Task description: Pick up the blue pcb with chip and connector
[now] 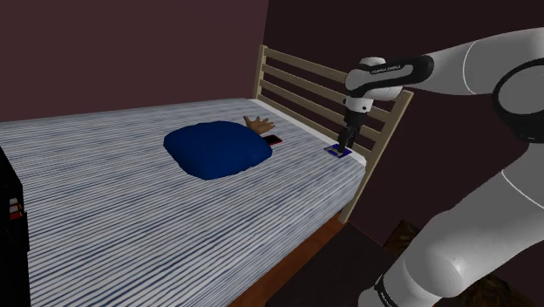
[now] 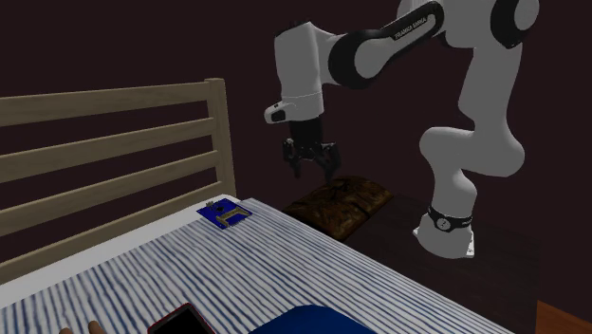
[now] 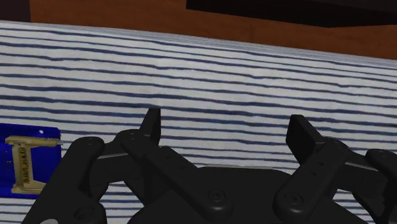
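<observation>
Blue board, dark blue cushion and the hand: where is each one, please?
blue board (image 2: 225, 214): second exterior view, middle of its top face
dark blue cushion (image 1: 218, 150): shoulder view, middle of its top
hand (image 3: 226, 124): wrist view, midway between its two open fingertips

The white arm (image 2: 471, 104) is raised from its base, bent sharply at the elbow and carried forward, and the wrist is turned so that the black gripper (image 2: 315, 169) is pointed straight down. The two fingers (image 3: 151, 124) are spread wide apart. In the shoulder view the gripper (image 1: 346, 139) is seen hanging low at the far end of the outstretched forearm.
</observation>
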